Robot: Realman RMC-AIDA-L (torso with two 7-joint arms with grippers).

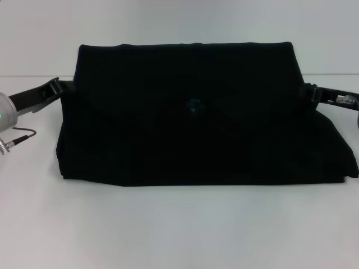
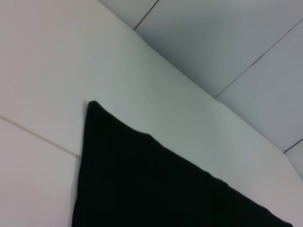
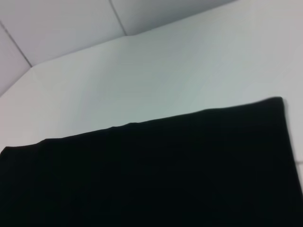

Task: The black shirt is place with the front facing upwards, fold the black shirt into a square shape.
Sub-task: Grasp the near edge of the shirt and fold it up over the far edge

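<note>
Black cloth of the black shirt [image 1: 190, 117] spread wide on the white table [image 1: 179, 230], far flap folded over toward the near edge. Left gripper [image 1: 63, 87] at the left edge, right gripper [image 1: 307, 91] at the right edge, both touching fabric; finger opening impossible to tell.

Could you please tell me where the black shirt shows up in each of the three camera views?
Head view: the black shirt fills the middle, a folded band between both arms.
Left wrist view: it is the dark wedge low in the picture.
Right wrist view: it covers the lower half.
Shared landmark: the white table.
</note>
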